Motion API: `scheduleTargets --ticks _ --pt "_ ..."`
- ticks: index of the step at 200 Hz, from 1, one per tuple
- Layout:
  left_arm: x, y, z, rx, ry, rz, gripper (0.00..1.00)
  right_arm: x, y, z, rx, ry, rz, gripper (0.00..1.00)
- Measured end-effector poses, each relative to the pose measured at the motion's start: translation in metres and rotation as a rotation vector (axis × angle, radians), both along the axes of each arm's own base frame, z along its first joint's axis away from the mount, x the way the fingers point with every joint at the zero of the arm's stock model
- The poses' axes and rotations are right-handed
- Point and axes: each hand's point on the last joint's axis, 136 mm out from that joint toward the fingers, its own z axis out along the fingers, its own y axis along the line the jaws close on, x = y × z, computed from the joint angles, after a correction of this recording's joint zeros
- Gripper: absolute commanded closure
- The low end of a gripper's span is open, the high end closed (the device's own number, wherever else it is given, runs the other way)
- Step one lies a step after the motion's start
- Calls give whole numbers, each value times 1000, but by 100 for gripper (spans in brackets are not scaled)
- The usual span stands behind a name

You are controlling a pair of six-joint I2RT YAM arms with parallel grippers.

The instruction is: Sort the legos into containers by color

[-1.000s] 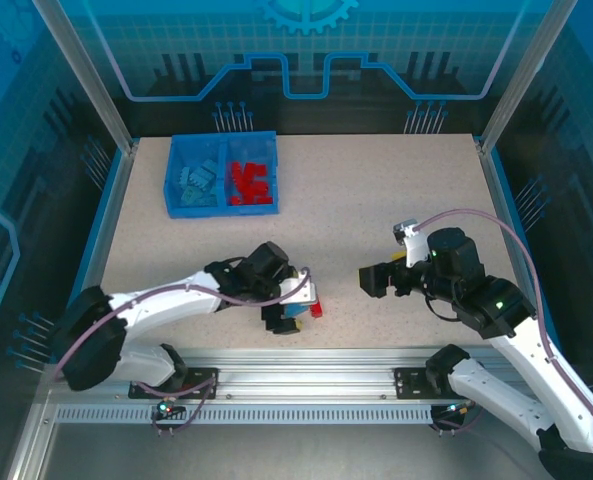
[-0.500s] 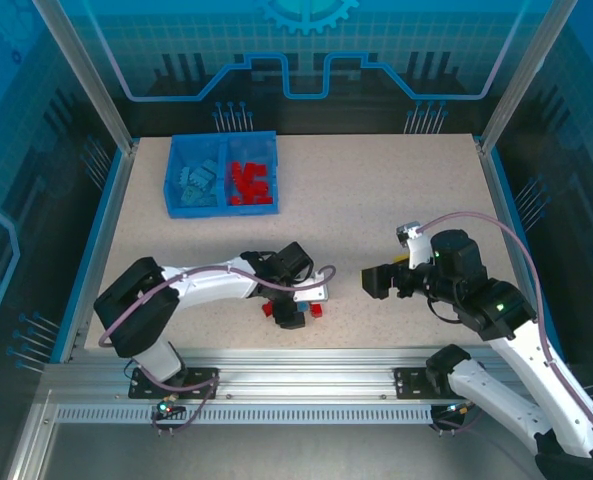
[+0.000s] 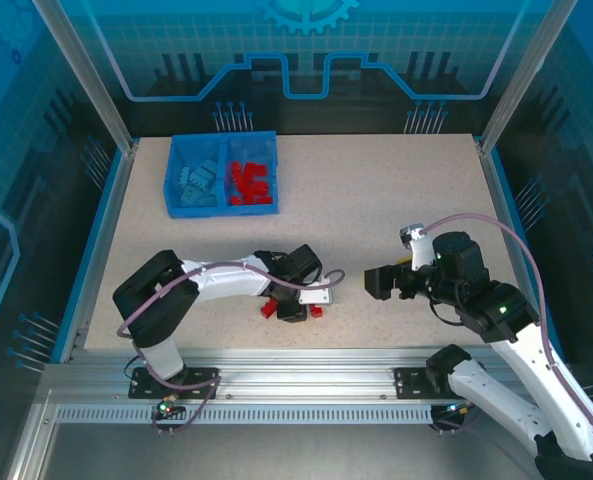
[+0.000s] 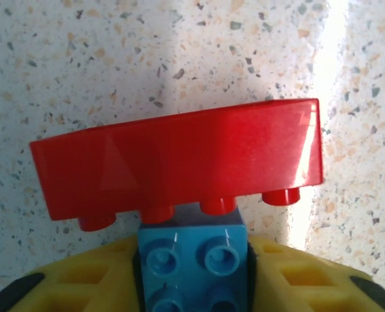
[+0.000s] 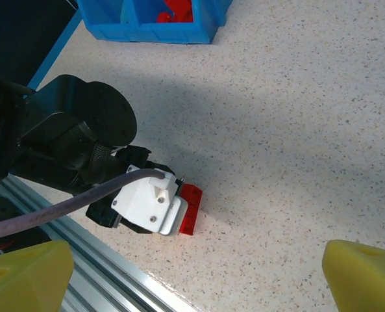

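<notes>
Red lego brick [image 4: 179,162]: glossy, long, a row of four studs showing. It lies on its side on the speckled table [image 3: 376,200], near the front edge and left of centre, with the studs facing the left gripper [image 3: 294,303]. Long axis runs front-back, toward the near table edge. In the left wrist view its right end sits slightly higher.

Light blue brick [image 4: 192,266]: short, four studs seen on its top face. It butts against the red brick's studded side and sits between the yellow pads [image 4: 82,286], which are clenched on its flanks.

From above, red shows on both sides of the left gripper; cannot tell if that is one brick or two. The gripper and its white camera mount [image 5: 150,201] hide the middle.

Blue bin [image 3: 221,207]: far left of the table, well apart. Light blue bricks [image 3: 198,178] fill the left compartment, red bricks [image 3: 248,182] the right.

Right gripper [image 3: 381,283]: over bare table right of centre, yellow fingers [image 5: 361,266] spread wide, holding nothing.
</notes>
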Motion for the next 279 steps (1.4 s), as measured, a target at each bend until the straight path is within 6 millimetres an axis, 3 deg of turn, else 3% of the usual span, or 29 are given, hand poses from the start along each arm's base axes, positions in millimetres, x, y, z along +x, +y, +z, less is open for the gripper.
scheduleTargets --ticks 46,68,86,105,132,161,208,221,244,263,279 --pt "1 -2 3 -11 -14 -3 71 0 -5 0 -5 1 -30 0" --pt "8 -6 18 -62 -65 5 73 -1 -6 1 -1 -2 -30 0" --pt "19 -11 47 -146 -133 24 72 -1 -4 2 6 1 -27 0" --pt "39 -14 89 -271 -226 79 72 -1 -2 4 23 1 -20 0" --pt "75 1 152 -458 -333 234 75 -1 3 7 48 2 -8 0" --pt "127 51 199 -593 -410 537 76 1 6 12 67 0 -4 0" --pt "222 176 246 -677 -456 1202 74 5 11 16 105 16 -16 0" --pt "238 213 245 -700 -446 1368 74 6 11 17 113 19 -21 0" --pt "266 270 224 -667 -393 1633 74 6 11 17 123 29 -31 0" --pt "294 295 204 -621 -352 1762 74 6 11 17 129 34 -37 0" --pt "318 304 186 -585 -317 1828 74 6 11 19 134 35 -40 0"
